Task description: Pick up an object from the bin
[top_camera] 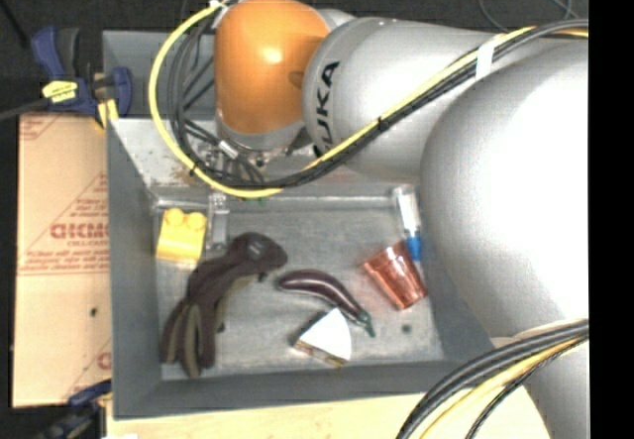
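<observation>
**Six loose things, and the gripper low in the back-left corner**

Six things lie on the floor of the grey bin (133, 288). The gripper (217, 217) hangs below the arm's orange wrist cover (260, 60), close to the back wall. The wrist and its cables hide most of it, so I cannot tell whether it is apart or together, and nothing is seen held in it.

The nearest thing is a yellow toy block (181, 235), just beside the gripper on the view's left. It is short and squarish with studs on top, so it has no real long axis. Room is tight there, since the left wall is near the block's far side and the back wall is close behind it.

A dark brown glove (211, 296) lies just in front of the gripper. Its long axis runs from the cuff well right of the block down to the front-left corner. The glove's middle is close to the block.

The rest lie well apart to the right:
- a purple eggplant (319, 286)
- a white wedge (329, 338) in front of the eggplant
- a copper-coloured cup (394, 276) lying on its side
- a blue-and-white marker (407, 225) under the arm's bulk

In my judgement the block or the glove's cuff is the likeliest pick. The middle of the floor offers the most open room.
</observation>
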Available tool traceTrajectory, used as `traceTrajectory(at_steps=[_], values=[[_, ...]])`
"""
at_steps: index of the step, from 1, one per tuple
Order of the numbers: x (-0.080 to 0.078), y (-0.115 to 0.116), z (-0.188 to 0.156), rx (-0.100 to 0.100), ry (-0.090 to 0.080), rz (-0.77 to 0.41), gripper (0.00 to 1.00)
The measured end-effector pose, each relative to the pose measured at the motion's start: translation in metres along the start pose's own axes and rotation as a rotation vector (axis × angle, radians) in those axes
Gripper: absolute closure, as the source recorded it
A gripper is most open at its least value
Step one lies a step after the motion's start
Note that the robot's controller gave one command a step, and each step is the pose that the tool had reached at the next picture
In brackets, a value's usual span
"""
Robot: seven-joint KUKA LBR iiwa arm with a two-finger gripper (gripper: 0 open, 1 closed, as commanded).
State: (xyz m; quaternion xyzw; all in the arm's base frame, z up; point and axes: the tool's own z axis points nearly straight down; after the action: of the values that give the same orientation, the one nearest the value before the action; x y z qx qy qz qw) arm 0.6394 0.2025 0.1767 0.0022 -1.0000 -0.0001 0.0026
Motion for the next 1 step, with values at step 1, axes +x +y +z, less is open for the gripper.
traceTrajectory(at_steps=[1], values=[[-0.0016,-0.0007,-0.0054,-0.001,-0.008,0.003,0.0]])
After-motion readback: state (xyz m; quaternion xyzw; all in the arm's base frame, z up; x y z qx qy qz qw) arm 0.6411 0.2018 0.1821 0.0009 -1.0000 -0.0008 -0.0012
